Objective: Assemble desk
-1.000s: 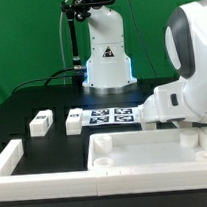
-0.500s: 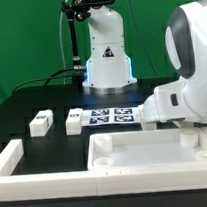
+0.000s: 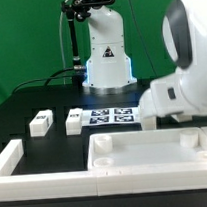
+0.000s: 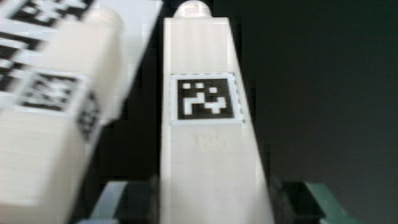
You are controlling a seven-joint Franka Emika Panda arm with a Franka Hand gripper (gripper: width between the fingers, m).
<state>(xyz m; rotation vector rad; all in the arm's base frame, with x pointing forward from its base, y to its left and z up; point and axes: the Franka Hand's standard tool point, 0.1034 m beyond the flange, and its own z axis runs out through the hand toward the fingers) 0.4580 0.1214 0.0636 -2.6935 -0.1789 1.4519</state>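
Clamping a long white leg (image 4: 201, 150) between its two dark fingers (image 4: 121, 200), the gripper (image 4: 208, 200) is narrowed to that block's width, one finger against each long side as far as the wrist view shows. The leg bears a square black-and-white tag on the face turned to the camera. A second tagged block (image 4: 63, 100) lies just beside it, nearly parallel, with the dark bench (image 4: 338, 80) on its other side.

In the exterior view the arm (image 3: 185, 76) is blurred and fills the right, hiding the gripper and what it holds. The desk top (image 3: 145, 154) lies near, right of centre, with its raised rim upward. Farther back on the left, a loose leg (image 3: 39, 123) and another loose leg (image 3: 74, 121) stand apart from each other. The second is just left of the marker board (image 3: 110, 116). A white border rail (image 3: 15, 158) lies at the near left.
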